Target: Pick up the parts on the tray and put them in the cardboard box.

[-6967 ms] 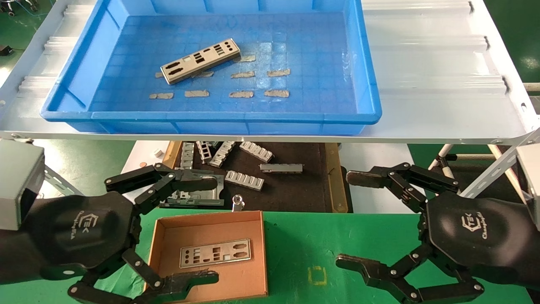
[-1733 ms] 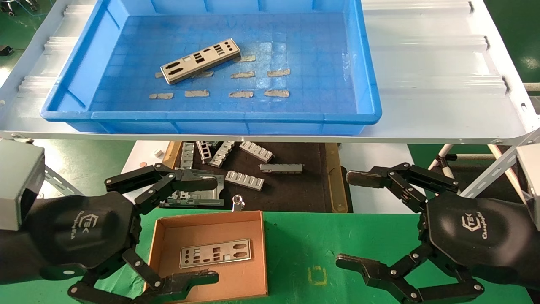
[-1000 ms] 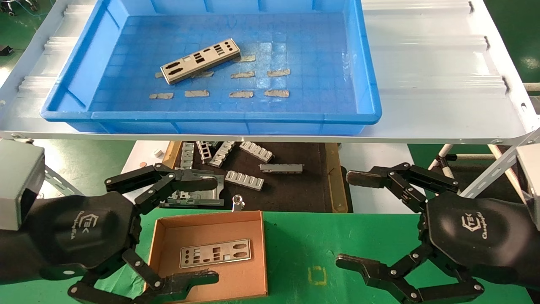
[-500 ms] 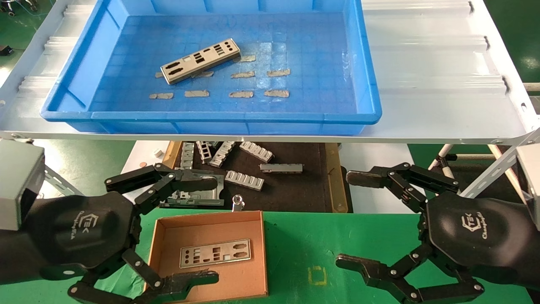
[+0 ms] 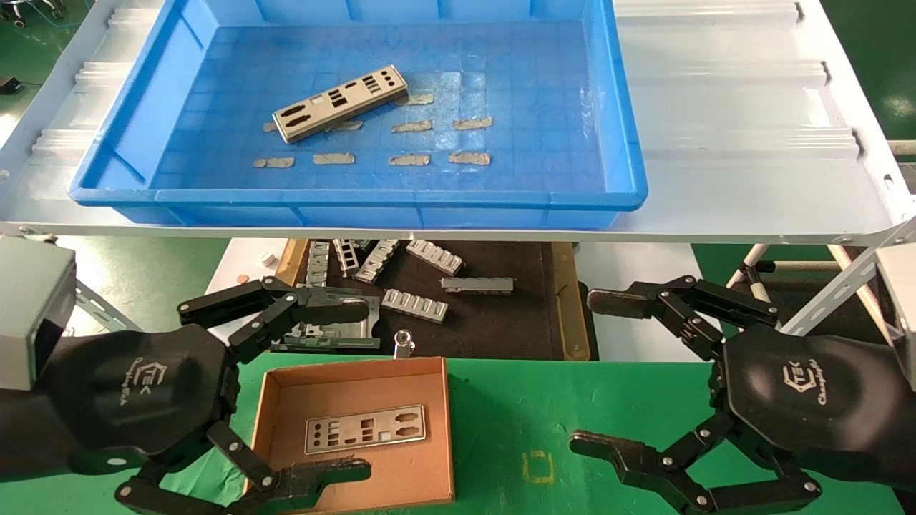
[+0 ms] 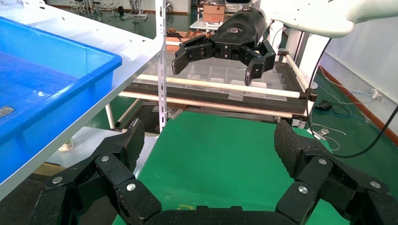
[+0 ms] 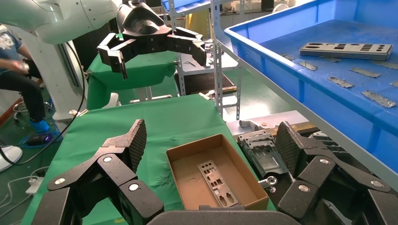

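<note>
One silver-grey punched part (image 5: 340, 103) lies aslant on the floor of the blue tray (image 5: 358, 197) on the upper shelf; it also shows in the right wrist view as the part (image 7: 347, 49). A second part (image 5: 366, 428) lies flat in the brown cardboard box (image 5: 436, 429) on the green mat, also seen as the part (image 7: 217, 183) in the box (image 7: 185, 180). My left gripper (image 5: 351, 390) hangs open at the box's left side, holding nothing. My right gripper (image 5: 597, 372) is open and empty over the green mat to the right of the box.
Tan tape scraps (image 5: 408, 159) dot the tray floor. Under the shelf a black wood-edged tray (image 5: 494, 322) holds several ribbed grey brackets (image 5: 415, 305). A white shelf (image 5: 744, 143) carries the blue tray. Green mat (image 5: 537, 408) spreads to the box's right.
</note>
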### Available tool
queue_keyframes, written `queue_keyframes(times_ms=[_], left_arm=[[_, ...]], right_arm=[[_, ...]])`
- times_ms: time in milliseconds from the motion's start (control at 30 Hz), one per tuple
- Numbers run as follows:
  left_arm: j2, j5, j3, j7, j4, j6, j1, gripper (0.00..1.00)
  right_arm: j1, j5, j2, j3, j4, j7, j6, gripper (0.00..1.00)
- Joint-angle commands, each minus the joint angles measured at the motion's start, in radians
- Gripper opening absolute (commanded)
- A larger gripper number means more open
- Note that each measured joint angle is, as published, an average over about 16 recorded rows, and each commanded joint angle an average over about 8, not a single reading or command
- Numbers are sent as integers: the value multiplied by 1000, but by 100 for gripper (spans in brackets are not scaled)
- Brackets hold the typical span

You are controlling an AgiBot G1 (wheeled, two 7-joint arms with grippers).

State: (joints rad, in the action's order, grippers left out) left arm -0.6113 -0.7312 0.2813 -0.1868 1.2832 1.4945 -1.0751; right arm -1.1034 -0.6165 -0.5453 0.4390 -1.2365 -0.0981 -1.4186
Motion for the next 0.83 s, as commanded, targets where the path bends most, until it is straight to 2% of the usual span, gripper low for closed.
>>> queue_keyframes(times_ms=[33,833], left_arm=[[0,0,0,0,0,0,0,100],[0,0,0,0,0,0,0,100]], right_arm=[[0,0,0,0,0,0,0,100],[0,0,0,0,0,0,0,100]])
